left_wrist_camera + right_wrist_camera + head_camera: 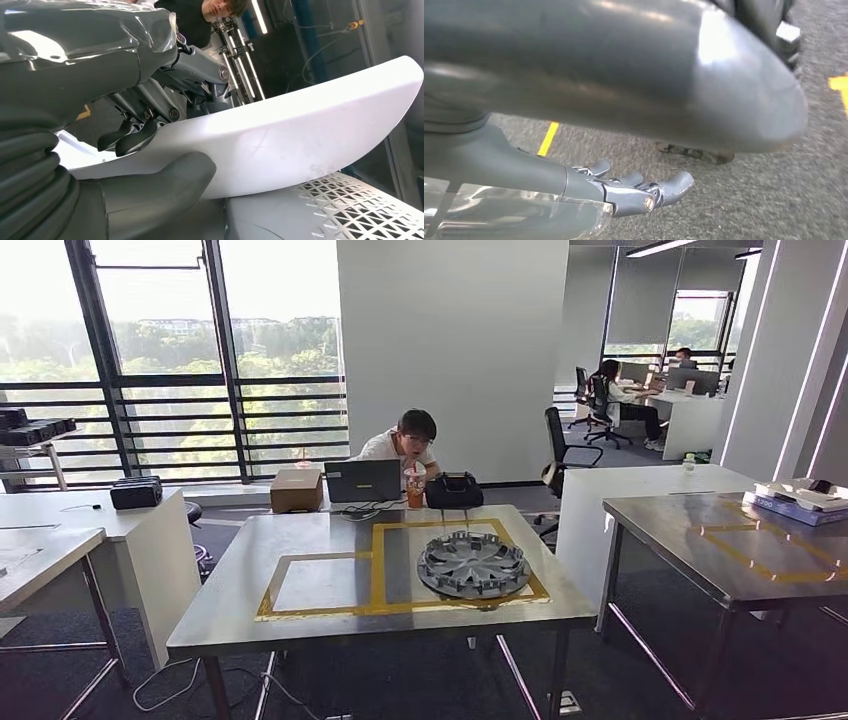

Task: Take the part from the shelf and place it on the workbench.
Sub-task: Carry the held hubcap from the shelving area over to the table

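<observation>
In the left wrist view my left hand [150, 125] grips a white curved part [300, 130], with the dark fingers [132, 137] on one face and the thick thumb [160, 185] pressed against the other. The head view shows the metal workbench [300, 625] ahead, marked with two yellow taped squares. A silver hubcap [473, 565] lies in the right square, while the left square [320, 583] is bare. My right hand [639, 192] hangs over the grey carpet with its fingers apart, holding nothing.
A person [405, 445] sits behind the workbench at a laptop [363, 480], with a cardboard box [297, 490], a drink cup [415, 485] and a black bag [454, 490] along the far edge. A second metal table [740, 550] stands right, white desks [90, 530] left. A perforated metal surface [360, 210] lies by the part.
</observation>
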{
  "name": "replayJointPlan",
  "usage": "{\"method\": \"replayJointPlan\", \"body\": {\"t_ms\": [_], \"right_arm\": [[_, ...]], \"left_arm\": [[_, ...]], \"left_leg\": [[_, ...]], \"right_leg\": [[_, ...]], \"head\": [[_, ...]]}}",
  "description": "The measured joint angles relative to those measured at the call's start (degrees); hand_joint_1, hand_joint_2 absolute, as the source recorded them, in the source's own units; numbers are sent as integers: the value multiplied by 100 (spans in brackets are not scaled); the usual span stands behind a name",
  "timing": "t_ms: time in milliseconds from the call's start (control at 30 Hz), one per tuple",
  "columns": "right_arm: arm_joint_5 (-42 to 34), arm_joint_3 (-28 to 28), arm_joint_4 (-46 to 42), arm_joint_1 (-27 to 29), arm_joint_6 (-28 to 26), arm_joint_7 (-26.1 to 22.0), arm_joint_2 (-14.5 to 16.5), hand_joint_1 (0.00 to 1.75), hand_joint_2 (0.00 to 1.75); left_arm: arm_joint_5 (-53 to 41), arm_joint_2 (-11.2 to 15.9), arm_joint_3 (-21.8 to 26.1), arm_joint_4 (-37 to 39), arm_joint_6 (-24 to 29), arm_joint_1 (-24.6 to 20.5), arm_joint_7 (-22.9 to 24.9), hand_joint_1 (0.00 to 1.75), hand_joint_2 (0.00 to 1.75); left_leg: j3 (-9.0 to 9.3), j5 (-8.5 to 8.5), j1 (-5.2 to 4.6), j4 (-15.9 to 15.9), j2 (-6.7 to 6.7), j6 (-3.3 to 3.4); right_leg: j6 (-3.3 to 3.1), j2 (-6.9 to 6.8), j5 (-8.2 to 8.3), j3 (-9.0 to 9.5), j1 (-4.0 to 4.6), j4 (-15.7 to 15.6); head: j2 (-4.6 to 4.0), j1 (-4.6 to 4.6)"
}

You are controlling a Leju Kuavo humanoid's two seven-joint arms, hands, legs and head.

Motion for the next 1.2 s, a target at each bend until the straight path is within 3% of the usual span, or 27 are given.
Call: {"method": "replayJointPlan", "body": {"t_ms": [33,67,133,167,233,300,367,433,500,533,567,600,667,700,733,800,900,933,1033,1067,1100,1167,1200], "right_arm": [[-2,8,1,11,4,1,-8,0,0],[-3,15,1,21,12,1,-14,0,0],[-10,33,1,36,26,2,-30,0,0],[-16,42,2,37,30,6,-36,0,0],[-30,56,4,29,32,16,-45,0,0],[-39,76,4,13,32,22,-46,0,0],[-48,99,4,12,31,22,-43,0,0],[-56,116,4,13,30,22,-45,0,0],[-58,132,4,11,30,22,-48,0,0],[-58,137,4,14,30,22,-49,0,0],[-58,140,4,17,30,22,-49,0,0],[-58,142,4,18,30,22,-49,0,0],[-58,144,8,14,30,22,-38,0,0],[-60,145,11,7,29,22,-31,0,0],[-63,145,14,-1,29,22,-24,0,0],[-69,147,17,-13,30,22,-13,0,0],[-118,151,17,-11,28,37,9,0,0],[-163,151,17,-7,19,46,15,0,0],[-298,150,17,11,-7,50,44,0,0],[-322,150,17,20,-6,37,55,0,0],[-336,150,17,25,-3,21,64,0,0],[-355,150,17,30,0,-8,69,0,0],[-362,150,18,29,1,-14,72,0,0]], "left_arm": [[2,1,-1,1,1,8,1,175,175],[4,1,-2,1,1,13,1,175,175],[8,1,-2,1,1,16,1,175,175],[8,1,-1,1,2,16,1,175,175],[9,2,0,1,9,14,1,175,175],[1,3,2,2,16,13,-15,175,175],[-15,4,5,3,16,11,-49,175,175],[-22,9,8,6,15,15,-78,175,175],[-24,15,8,14,14,34,-90,175,175],[-24,17,8,18,14,48,-90,175,175],[-25,20,7,21,14,58,-91,175,175],[-26,23,8,22,14,65,-91,175,175],[-27,28,10,23,14,67,-92,175,175],[-27,30,12,24,14,66,-93,175,175],[-32,32,15,24,14,65,-98,175,175],[-51,39,22,20,10,66,-113,175,175],[-90,50,42,-4,-22,76,-172,175,175],[-100,54,45,-8,-46,77,-200,175,175],[-102,62,36,11,-91,73,-256,175,175],[-90,62,28,18,-85,70,-254,175,175],[-72,61,17,21,-71,61,-239,175,175],[-33,52,-7,23,-30,25,-187,175,175],[-19,49,-15,22,-9,5,-161,175,175]], "left_leg": [[37,-40,-3,2,-12,-2],[85,-85,-2,6,-28,-13],[195,-203,8,41,-48,-58],[223,-282,-1,81,-55,-93],[242,-424,-22,156,-58,-157],[253,-502,-17,178,-52,-202],[226,-594,12,304,-39,-259],[-62,-828,51,862,-22,-336],[-586,-1065,90,1665,-12,-392],[-802,-1063,105,1912,-11,-402],[-917,-939,113,1944,-10,-399],[-917,-696,114,1748,-9,-380],[-697,-104,86,975,-9,-289],[-574,69,59,634,1,-234],[-497,135,33,428,12,-188],[-443,72,-7,312,22,-135],[-226,75,33,107,10,-79],[-142,70,45,49,12,-60],[-25,-40,15,34,-3,-22],[26,-90,13,36,-14,-26],[92,-147,17,43,-25,-40],[216,-300,22,90,-36,-92],[254,-393,13,134,-40,-126]], "right_leg": [[35,1,16,-178,-6,180],[89,0,133,-242,-14,135],[217,-4,585,-38,-44,-564],[240,-6,774,119,-49,-940],[164,-4,925,307,-45,-1340],[30,6,869,332,-30,-1338],[-49,14,823,375,-44,-1344],[-112,16,763,442,-60,-1351],[-136,17,692,505,-55,-1350],[-134,20,653,546,-51,-1350],[-130,26,611,599,-47,-1350],[-124,32,565,665,-39,-1351],[-107,43,472,797,-25,-1363],[-91,51,433,841,-14,-1372],[-68,56,402,861,-13,-1382],[-7,55,360,892,-12,-1423],[35,22,272,851,-8,-1269],[29,17,190,689,-6,-991],[51,17,-37,-104,-9,125],[93,16,27,-261,-14,236],[153,15,198,-289,-23,102],[271,3,702,-65,-53,-667],[269,2,876,75,-61,-1015]], "head": [[-1,3],[0,8],[1,19],[0,27],[-1,24],[-1,10],[0,1],[1,-10],[1,-22],[1,-27],[1,-29],[1,-33],[-1,-35],[-3,-36],[-3,-37],[-3,-40],[0,-31],[0,-17],[0,5],[0,7],[1,12],[0,22],[-2,29]]}}
